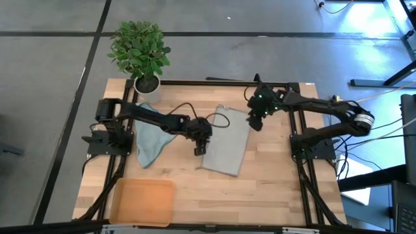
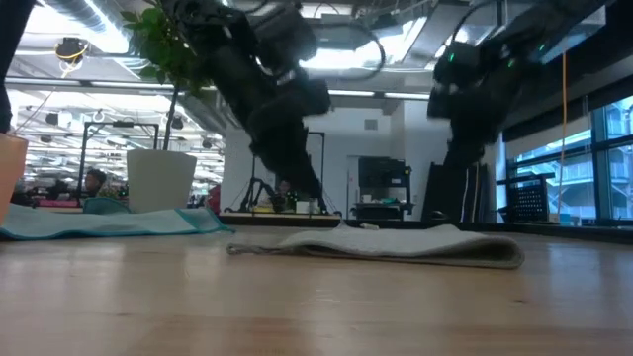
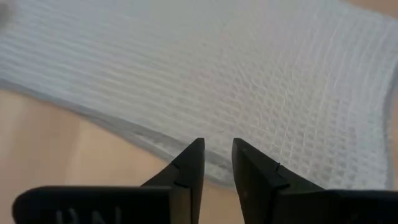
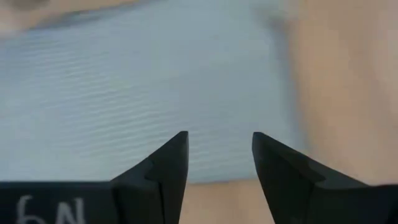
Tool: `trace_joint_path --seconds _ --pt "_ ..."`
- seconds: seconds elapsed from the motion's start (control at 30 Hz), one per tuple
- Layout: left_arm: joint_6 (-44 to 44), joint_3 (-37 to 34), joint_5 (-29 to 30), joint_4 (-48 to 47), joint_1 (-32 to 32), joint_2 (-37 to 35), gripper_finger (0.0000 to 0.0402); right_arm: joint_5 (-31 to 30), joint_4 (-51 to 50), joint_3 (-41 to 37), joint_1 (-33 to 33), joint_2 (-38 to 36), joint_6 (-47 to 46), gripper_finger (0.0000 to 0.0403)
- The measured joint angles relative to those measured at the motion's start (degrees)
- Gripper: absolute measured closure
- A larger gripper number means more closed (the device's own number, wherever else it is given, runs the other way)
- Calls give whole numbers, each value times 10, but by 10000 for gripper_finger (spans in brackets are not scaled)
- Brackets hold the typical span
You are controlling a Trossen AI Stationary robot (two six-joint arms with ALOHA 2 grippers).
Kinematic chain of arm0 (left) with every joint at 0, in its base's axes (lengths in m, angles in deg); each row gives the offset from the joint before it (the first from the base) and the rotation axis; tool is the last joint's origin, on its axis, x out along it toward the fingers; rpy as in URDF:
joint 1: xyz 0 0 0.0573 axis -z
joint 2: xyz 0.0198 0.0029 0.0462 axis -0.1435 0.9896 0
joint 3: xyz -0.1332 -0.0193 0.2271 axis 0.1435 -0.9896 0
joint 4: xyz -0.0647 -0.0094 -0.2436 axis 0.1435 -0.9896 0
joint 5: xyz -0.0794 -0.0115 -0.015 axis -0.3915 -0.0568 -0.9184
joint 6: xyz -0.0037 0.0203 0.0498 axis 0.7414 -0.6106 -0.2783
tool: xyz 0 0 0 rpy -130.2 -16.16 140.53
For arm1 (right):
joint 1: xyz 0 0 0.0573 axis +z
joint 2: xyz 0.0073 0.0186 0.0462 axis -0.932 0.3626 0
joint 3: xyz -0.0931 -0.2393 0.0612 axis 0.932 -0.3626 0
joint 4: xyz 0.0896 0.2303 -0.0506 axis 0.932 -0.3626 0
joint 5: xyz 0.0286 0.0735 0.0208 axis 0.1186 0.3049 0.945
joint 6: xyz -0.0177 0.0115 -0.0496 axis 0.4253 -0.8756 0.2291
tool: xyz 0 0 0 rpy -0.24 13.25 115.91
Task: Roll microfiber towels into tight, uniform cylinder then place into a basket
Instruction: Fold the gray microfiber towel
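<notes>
Both end effectors over grey-green towel [image 1: 227,140]: left end effector [image 1: 199,149] slightly parted, right end effector [image 1: 255,123] spread.

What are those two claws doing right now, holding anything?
Left gripper: open a little, empty, over the grey towel's edge.
Right gripper: open, empty, above the same towel.

Bare tabletop [image 1: 273,188] beside basket [image 1: 143,201]; plant pot [image 1: 147,83] blocks far-left corner.

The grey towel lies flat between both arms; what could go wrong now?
1. The grey towel lies folded in layers; the left gripper, jaws slightly apart at its edge, may pinch only one layer.
2. The right gripper hangs open at the far end; uneven pulling could skew the roll.
</notes>
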Motion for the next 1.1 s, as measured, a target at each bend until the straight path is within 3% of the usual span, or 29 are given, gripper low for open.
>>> trace_joint_path --seconds 0.13,0.33,0.53,0.6,1.1 --pt "-12 1 4 -11 -7 -36 327 70 -22 -6 84 -58 56 224" --pt "-13 1 4 -45 -7 -69 327 67 -21 -22 228 -86 86 224" --pt "-28 1 5 -75 -4 -87 327 -30 -3 -25 338 -46 71 224" --pt "-28 1 5 -76 -4 -91 327 -55 19 -25 360 -27 69 224" --pt "-41 1 3 -177 -6 -148 328 -58 208 -25 433 151 67 224"
